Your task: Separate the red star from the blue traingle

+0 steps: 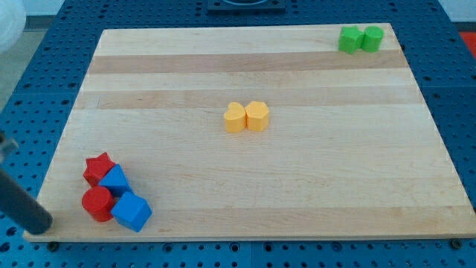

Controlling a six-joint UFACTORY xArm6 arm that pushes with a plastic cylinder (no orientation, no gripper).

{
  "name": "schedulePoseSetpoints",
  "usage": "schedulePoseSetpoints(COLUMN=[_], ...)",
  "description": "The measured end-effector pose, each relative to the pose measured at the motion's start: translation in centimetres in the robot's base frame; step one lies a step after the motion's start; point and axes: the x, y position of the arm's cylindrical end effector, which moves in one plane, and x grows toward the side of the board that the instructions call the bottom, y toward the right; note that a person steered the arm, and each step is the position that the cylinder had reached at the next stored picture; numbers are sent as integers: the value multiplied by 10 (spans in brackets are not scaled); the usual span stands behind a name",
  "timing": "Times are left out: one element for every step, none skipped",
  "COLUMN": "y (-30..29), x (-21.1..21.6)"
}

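The red star (97, 167) lies near the board's bottom left corner. The blue triangle (116, 181) touches it on its lower right side. A red cylinder (97, 203) and a blue cube (132, 212) sit tight against them just below, so the four form one cluster. My tip (42, 224) is at the end of the dark rod that comes in from the view's left edge. It is at the board's bottom left corner, left of and slightly below the red cylinder, apart from all blocks.
A yellow heart (234, 118) and a yellow hexagon-like block (257, 116) touch at the middle of the wooden board (312, 186). Two green blocks (349, 39) (372, 38) sit together at the top right corner.
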Motion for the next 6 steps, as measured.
schedulePoseSetpoints(y=[3, 36, 55, 55, 56, 99], x=[-1, 1, 1, 1, -31, -120])
